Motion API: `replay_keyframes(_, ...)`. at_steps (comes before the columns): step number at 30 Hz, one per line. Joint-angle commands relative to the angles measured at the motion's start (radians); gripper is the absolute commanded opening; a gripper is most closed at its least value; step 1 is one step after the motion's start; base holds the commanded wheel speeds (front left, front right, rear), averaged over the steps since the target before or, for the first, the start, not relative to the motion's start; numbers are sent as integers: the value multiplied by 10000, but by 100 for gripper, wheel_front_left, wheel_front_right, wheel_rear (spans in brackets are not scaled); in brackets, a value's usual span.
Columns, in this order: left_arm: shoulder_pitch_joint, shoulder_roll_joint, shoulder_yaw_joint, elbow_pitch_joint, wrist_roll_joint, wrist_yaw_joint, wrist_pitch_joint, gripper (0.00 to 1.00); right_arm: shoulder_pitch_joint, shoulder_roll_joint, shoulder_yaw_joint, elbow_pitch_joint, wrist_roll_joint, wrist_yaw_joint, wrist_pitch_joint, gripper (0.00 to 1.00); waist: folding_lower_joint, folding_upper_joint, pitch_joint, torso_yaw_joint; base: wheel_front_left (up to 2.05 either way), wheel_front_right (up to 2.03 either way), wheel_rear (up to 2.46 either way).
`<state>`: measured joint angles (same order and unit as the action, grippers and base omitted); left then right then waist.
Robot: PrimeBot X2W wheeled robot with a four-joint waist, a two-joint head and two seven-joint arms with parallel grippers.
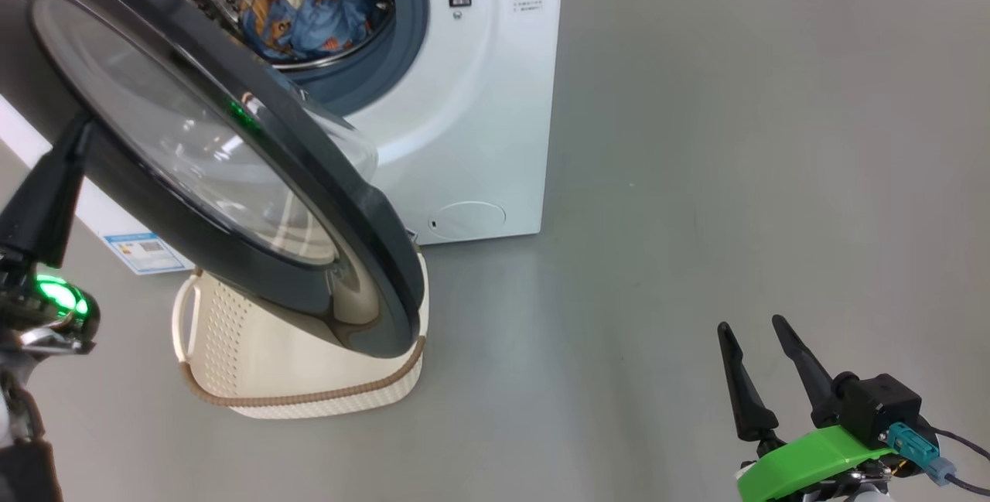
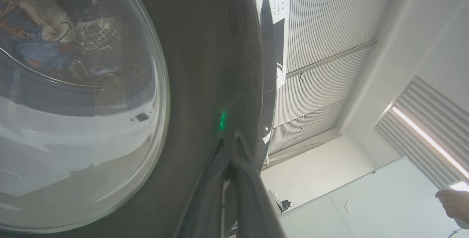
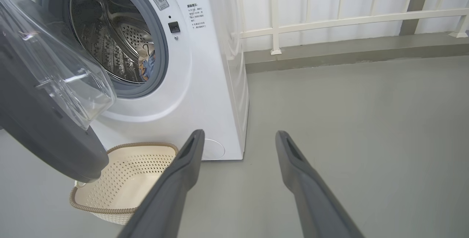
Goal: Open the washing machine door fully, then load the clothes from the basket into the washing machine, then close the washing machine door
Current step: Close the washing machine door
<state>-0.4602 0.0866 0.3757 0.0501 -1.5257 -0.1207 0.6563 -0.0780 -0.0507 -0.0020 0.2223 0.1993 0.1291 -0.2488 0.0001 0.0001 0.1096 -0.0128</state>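
Head view: the washing machine door stands part-open over the basket on the floor. The clothes lie in the drum of the washing machine. The right gripper hovers spread, holding nothing.

Left wrist view: the left gripper, fingers pressed together, seems to touch the door's black rim, though blur hides the contact. A person's hand shows at the edge.

Right wrist view: the basket's bare perforated bottom shows.
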Motion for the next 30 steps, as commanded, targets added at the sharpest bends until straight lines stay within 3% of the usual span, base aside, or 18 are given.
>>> replay_keyframes(1,68,308,253,-466,132,-99,-116,0,39,5,282,-268,46,16,-130,100,-1,-1,-100,46,0,0,0)
replay_keyframes(5,367,375,168,-1175,636,-99,-758,3,118,5,289,-354,28,16,-130,100,-1,-1,-156,57,0,0,0)
replay_keyframes(7,524,561,42,-1591,1122,-99,-1271,41,132,5,291,-389,21,16,-130,100,-1,-1,-144,64,0,0,0)
replay_keyframes(8,582,603,-68,-1800,1243,-99,-1551,74,132,5,294,-405,22,16,-130,100,-1,-1,-134,64,0,0,0)
replay_keyframes(9,655,630,-178,-1970,1289,-99,-1801,100,135,5,291,-421,21,16,-130,100,-1,-1,-126,67,0,0,0)
replay_keyframes(15,1242,1485,-1207,-2627,2233,-99,-3581,100,164,5,262,-500,35,16,-130,100,-1,-1,-77,121,0,0,0)
replay_keyframes(21,2068,3164,-2893,-2826,3836,-99,-6469,100,176,5,266,-526,31,16,-130,100,-1,-1,-93,126,0,0,0)
replay_keyframes(25,2598,4300,-4075,-2211,5073,-99,-8573,100,244,5,247,-518,18,16,-130,100,-1,-1,-186,137,0,0,0)
replay_keyframes(30,2864,4771,-4552,-1355,6684,-99,-9163,100,347,5,215,-543,-3,16,-130,100,-1,-1,-285,161,0,0,0)
